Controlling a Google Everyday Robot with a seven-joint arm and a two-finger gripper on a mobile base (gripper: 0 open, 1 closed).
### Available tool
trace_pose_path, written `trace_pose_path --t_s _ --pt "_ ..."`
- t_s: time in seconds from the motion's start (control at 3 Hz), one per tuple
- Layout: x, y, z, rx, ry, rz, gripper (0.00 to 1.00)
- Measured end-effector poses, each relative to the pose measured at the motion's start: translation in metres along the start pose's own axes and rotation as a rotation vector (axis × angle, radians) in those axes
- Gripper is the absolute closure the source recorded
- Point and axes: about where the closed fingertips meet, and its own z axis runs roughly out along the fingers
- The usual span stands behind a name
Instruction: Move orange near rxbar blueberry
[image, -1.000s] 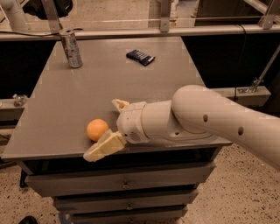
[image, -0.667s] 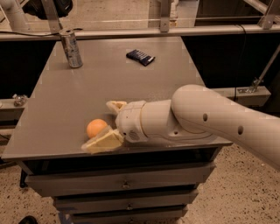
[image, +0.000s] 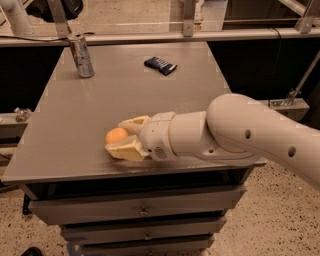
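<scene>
Between the narrowed fingers (image: 131, 122) of the gripper (image: 115, 134) sits the orange (image: 116, 135), not yet pinched, as they are still closing. Well beyond the hand, across the top, lies the rxbar blueberry (image: 160, 65), its destination.

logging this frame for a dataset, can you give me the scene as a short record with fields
table: grey top, drawers below
orange: on the table near the front edge, left of centre
rxbar blueberry: lying flat on the far side, right of the can
can: silver, upright, far left corner
gripper: at the orange, arm reaching in from the right
orange to rxbar blueberry: far apart, move not yet done
</scene>
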Motion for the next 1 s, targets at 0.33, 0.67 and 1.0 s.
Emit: trace_pose_path --t_s 0.33,0.67,1.0 --pt "0.001 -0.001 -0.011 0.022 0.008 0.005 0.87" --pt "-0.012 -0.013 -0.027 0.056 0.026 -0.024 1.00" --pt "-0.053 -0.043 -0.068 0.142 0.049 -0.109 1.00"
